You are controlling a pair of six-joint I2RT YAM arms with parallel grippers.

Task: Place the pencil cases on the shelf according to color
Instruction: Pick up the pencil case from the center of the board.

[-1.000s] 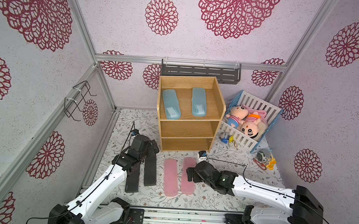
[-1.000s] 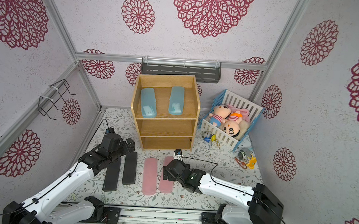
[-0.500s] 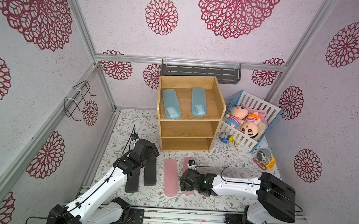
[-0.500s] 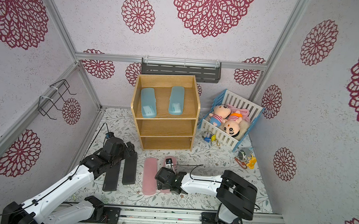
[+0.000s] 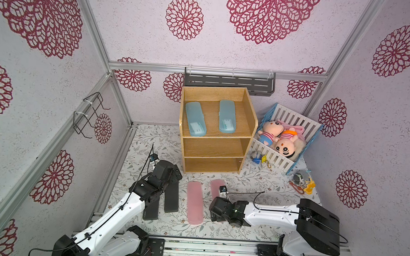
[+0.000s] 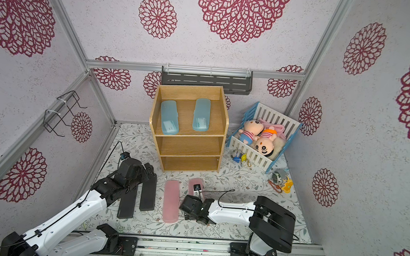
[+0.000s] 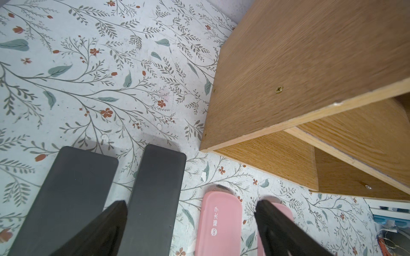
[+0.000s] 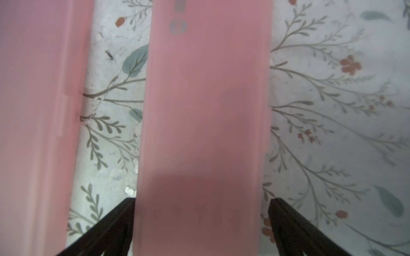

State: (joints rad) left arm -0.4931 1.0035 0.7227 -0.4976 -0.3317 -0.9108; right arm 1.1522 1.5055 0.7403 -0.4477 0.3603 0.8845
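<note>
— How far along is the sorting?

— About a third, judging by the tiers. At the left, the two black cases (image 5: 171,197) lie side by side on the worktop (image 5: 256,183). The two pink cases (image 5: 194,203) lie next to them, all in front of the shelf (image 5: 215,147). Only the two blue cases (image 5: 195,119) are up, both on the top tier. The middle and bottom tiers are bare.

— And the arms?

— The left arm reaches forward over the black cases. The left gripper (image 7: 190,202) hovers above their far ends, near the shelf's lower corner, jaws wide and empty. The right arm stretches low across the worktop from the right. The right gripper (image 8: 202,200) points down at the right-hand pink case (image 8: 204,99), jaws wide, one on either side of it, not closed on it.

— So that pink one goes next?

— Probably, onto a tier of its own.
</note>
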